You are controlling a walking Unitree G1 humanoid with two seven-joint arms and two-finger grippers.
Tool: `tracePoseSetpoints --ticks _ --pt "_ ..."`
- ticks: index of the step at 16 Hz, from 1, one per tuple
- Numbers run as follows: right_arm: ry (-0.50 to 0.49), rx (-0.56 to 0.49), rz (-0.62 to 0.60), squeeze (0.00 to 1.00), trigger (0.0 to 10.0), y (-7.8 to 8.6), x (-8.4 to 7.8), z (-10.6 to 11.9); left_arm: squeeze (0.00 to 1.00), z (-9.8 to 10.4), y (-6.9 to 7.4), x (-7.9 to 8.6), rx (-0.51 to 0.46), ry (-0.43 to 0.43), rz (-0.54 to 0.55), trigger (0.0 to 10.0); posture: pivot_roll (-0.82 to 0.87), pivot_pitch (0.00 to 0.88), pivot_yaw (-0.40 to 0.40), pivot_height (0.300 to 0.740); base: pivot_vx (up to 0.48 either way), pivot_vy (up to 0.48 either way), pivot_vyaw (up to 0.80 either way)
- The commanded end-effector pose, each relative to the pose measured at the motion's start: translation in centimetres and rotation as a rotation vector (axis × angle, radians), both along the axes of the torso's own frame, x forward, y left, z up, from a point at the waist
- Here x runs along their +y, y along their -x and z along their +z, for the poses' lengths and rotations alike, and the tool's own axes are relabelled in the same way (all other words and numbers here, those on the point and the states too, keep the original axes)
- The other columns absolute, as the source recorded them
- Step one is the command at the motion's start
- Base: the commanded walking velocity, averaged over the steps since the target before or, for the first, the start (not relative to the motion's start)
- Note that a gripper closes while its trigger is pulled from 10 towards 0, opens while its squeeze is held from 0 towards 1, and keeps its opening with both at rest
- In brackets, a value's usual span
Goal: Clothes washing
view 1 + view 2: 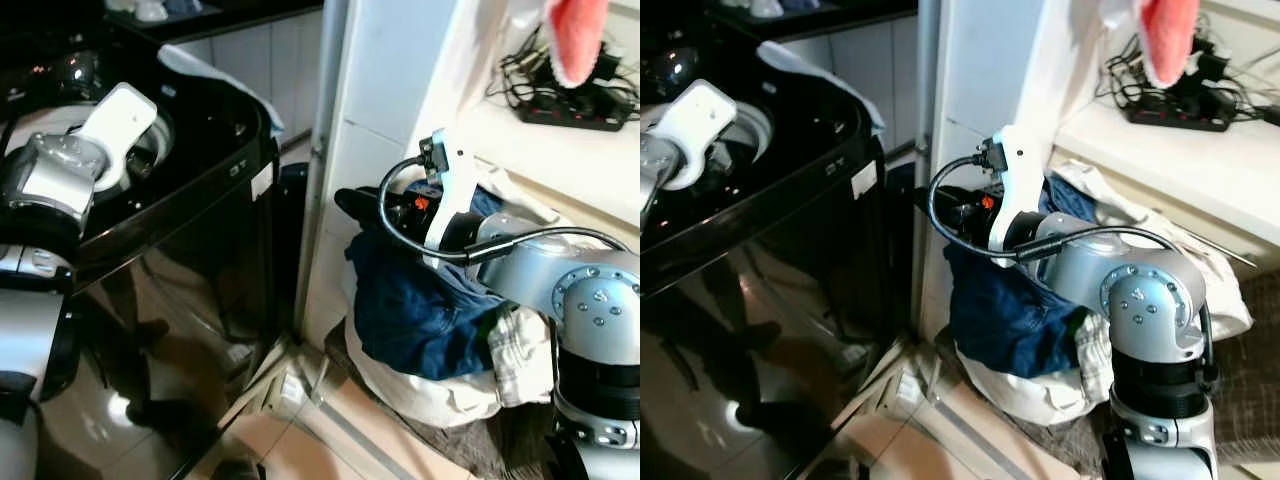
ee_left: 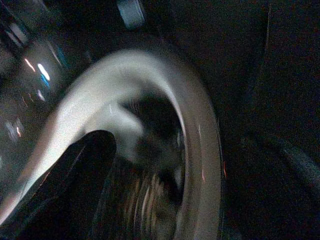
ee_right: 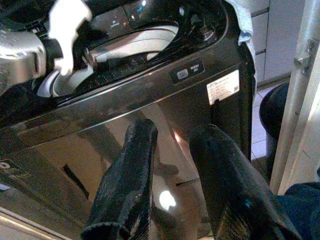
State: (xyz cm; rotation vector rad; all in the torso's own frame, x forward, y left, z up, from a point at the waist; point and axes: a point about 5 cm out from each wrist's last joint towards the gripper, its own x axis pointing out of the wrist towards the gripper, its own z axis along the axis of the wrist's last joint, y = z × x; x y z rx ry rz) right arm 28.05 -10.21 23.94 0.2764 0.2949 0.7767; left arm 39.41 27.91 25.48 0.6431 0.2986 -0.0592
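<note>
A black top-loading washing machine (image 1: 200,200) stands on the left with its lid up. My left gripper (image 1: 146,158) reaches down over the pale rim of the drum (image 2: 200,150), seen close and blurred in the left wrist view. On the right, a heap of laundry sits in a white bag (image 1: 420,392), with a dark blue garment (image 1: 410,300) on top and a white checked cloth (image 1: 520,360) beside it. My right gripper (image 3: 175,132) hovers just above the blue garment. It is open, holds nothing and points toward the machine's front.
A white door frame (image 1: 330,150) separates the machine from the laundry heap, with a black bin (image 1: 292,200) in the gap. A pink towel (image 1: 578,35) hangs above a shelf holding a power strip and cables (image 1: 570,105). A light cloth (image 1: 215,75) lies on the machine's back corner.
</note>
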Motion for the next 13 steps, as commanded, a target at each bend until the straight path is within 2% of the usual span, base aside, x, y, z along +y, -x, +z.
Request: tracePoseSetpoints --ticks 1,2,3,4,5,6,7,10,11,13 --pt "0.007 -0.031 -0.091 0.0 10.0 -0.6 -1.0 0.4 0.0 3.3 -0.4 -1.5 -0.199 0.064 -0.089 10.0 0.03 0.0 -0.035 0.74 0.0 0.0 0.0" --pt "0.217 -0.134 -0.323 0.0 10.0 -2.3 -3.0 0.2 0.0 4.4 0.2 -4.4 -0.418 0.382 -0.242 10.0 0.02 0.0 -0.023 0.74 0.0 0.0 0.0" --pt "0.335 -0.183 -0.423 0.0 10.0 -2.9 -4.2 0.0 0.0 3.2 1.2 -6.0 -0.421 0.489 -0.332 10.0 0.02 0.0 -0.024 0.74 0.0 0.0 0.0" --pt "0.377 -0.201 -0.489 0.58 10.0 -3.1 -5.1 -0.2 0.0 1.4 2.1 -7.6 -0.405 0.55 -0.376 10.0 0.02 0.0 -0.024 0.74 0.0 0.0 0.0" --pt "0.376 -0.202 -0.526 0.58 10.0 -3.1 -5.5 -0.3 0.0 0.3 2.7 -8.4 -0.388 0.58 -0.382 10.0 0.03 0.0 -0.029 0.74 0.0 0.0 0.0" --pt "0.39 -0.214 -0.551 1.0 10.0 -3.0 -6.0 -0.4 0.0 -1.4 3.7 -9.9 -0.356 0.603 -0.416 10.0 0.03 0.0 -0.035 0.74 0.0 0.0 0.0" --pt "0.409 -0.221 -0.572 1.0 10.0 -2.8 -6.5 -0.7 0.0 -2.7 4.8 -11.6 -0.361 0.603 -0.424 10.0 0.05 0.0 -0.046 0.74 0.0 0.0 0.0" --pt "0.43 -0.233 -0.596 1.0 10.0 -2.7 -7.0 -1.5 0.0 -4.3 7.0 -14.3 -0.369 0.653 -0.46 10.0 0.05 0.0 -0.052 0.74 0.0 0.0 0.0" --pt "0.445 -0.236 -0.598 1.0 10.0 -2.6 -7.0 -2.0 0.0 -4.9 7.9 -14.7 -0.345 0.668 -0.463 10.0 0.05 0.0 -0.049 0.74 0.0 0.0 0.0" --pt "0.468 -0.217 -0.6 1.0 10.0 -2.5 -7.3 -2.6 0.0 -5.7 8.5 -15.0 -0.295 0.657 -0.459 10.0 0.04 0.0 -0.047 0.74 0.0 0.0 0.0"
